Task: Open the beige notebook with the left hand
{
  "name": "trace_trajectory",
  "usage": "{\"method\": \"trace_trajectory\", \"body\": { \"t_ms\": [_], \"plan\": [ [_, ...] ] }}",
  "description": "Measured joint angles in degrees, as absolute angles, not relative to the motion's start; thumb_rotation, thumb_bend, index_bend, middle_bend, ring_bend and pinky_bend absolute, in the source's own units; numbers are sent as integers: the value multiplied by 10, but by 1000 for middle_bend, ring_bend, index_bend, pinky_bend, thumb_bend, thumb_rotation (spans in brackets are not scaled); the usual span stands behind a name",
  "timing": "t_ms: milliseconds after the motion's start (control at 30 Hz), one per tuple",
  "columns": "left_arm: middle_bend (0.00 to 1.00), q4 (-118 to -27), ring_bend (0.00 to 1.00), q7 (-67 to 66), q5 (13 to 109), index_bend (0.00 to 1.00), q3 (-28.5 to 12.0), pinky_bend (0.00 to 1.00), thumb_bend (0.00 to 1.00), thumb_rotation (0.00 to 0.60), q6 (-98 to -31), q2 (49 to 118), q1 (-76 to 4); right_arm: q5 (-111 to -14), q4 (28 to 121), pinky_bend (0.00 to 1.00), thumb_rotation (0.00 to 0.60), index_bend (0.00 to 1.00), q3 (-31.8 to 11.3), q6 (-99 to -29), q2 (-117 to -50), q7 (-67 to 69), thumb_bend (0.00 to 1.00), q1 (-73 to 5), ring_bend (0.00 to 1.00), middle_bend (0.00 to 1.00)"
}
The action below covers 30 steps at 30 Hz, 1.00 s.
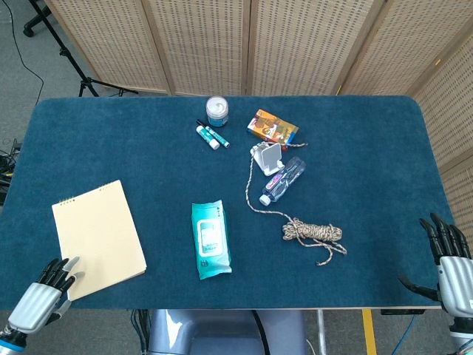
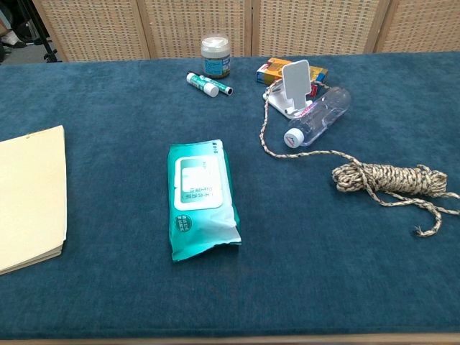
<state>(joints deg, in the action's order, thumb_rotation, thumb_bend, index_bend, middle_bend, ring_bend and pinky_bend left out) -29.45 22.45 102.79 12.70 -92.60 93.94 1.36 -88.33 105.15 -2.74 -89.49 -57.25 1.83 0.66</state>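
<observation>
Two robot hands, seen in the head view only, none of the arms above them. Left hand (image 1: 41, 296): rounded silver-grey shell over the back, smooth and slightly glossy, with slim black fingers (image 1: 53, 269) jointed in segments and pale grey at the tips; a hint of blue at the wrist by the frame corner. Right hand (image 1: 448, 270): same build, silver-grey back plate marked by dark lengthwise grooves, black segmented fingers (image 1: 442, 231), and a black thumb set off to the side. No cables, screws or lettering clear enough to make out.
</observation>
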Motion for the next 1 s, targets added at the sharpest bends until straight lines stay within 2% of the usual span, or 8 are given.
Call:
{"method": "trace_trajectory", "body": {
  "t_ms": [100,267,367,533,600,767,1000],
  "plan": [
    [0,-293,0,226,1028,281,128,0,377,600,-927,940,13,-884,1052,0,600,0,-27,-894,-572,18,0,6,0,0],
    [0,-291,0,227,1026,374,128,0,483,600,-929,942,14,-884,1052,0,600,0,-27,-893,-573,17,0,6,0,0],
    [0,-290,0,228,1025,397,128,0,530,600,-929,943,14,-884,1052,0,600,0,-27,-894,-573,16,0,6,0,0],
    [0,-289,0,228,1024,412,128,0,544,600,-930,944,14,-884,1052,0,600,0,-26,-893,-573,16,0,6,0,0],
    [0,-288,0,229,1024,455,129,0,545,600,-931,944,14,-884,1052,0,600,0,-26,-893,-573,16,0,6,0,0],
    [0,-289,0,237,1022,703,127,0,566,600,-940,946,14,-884,1052,0,600,0,-26,-892,-573,15,0,6,0,0],
    [0,-291,0,276,1024,760,123,0,568,600,-966,951,10,-884,1052,0,600,0,-25,-890,-575,13,0,5,0,0]
  ]
}}
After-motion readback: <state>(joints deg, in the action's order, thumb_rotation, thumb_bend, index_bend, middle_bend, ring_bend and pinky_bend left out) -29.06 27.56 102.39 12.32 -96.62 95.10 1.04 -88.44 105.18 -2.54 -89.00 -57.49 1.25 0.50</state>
